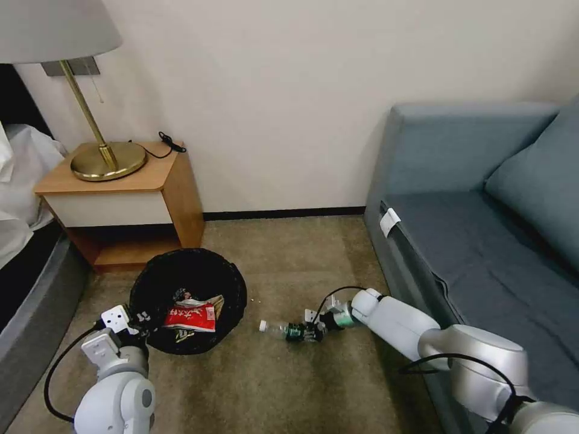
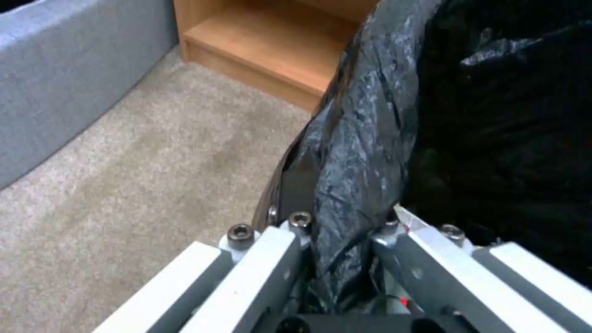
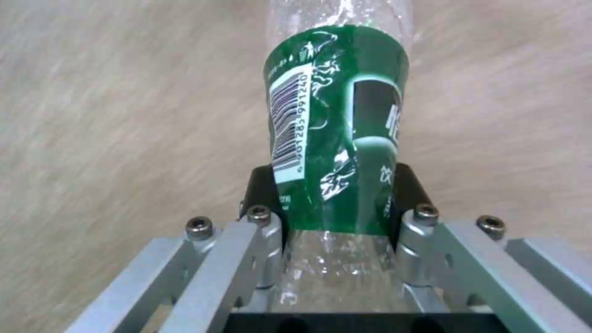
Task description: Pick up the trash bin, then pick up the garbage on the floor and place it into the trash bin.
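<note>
Two pincers are working low over the carpet (image 1: 253, 386). Nearest, the left pincer (image 2: 342, 259) is clamping the black bag (image 2: 370, 138) folded over the near rim of the trash bin (image 1: 188, 299), its fingers (image 2: 265, 259) closed on either side of the plastic. To its right, the right pincer (image 1: 312, 331) is gripping the clear plastic bottle (image 1: 288, 330), which is held sideways off the carpet with its white cap pointing toward the trash bin and a gap of carpet between them. In the right wrist view the pads (image 3: 262, 194) are pressing both sides of the bottle at the lower edge of its dark green label (image 3: 336, 125); a barcode with small digits is running along the label, but the white lettering beside it is too cut off to read. Inside the trash bin a red-and-white snack packet (image 1: 192, 316) is lying on top, printed with white characters too small to make out, with a gold wrapper (image 1: 216, 304) peeking out just behind it. Farther back, a wooden nightstand (image 1: 129, 202) is standing against the wall with a brass lamp (image 1: 99, 150) on it, and a blue-grey sofa (image 1: 482, 241) is sitting along the right.
</note>
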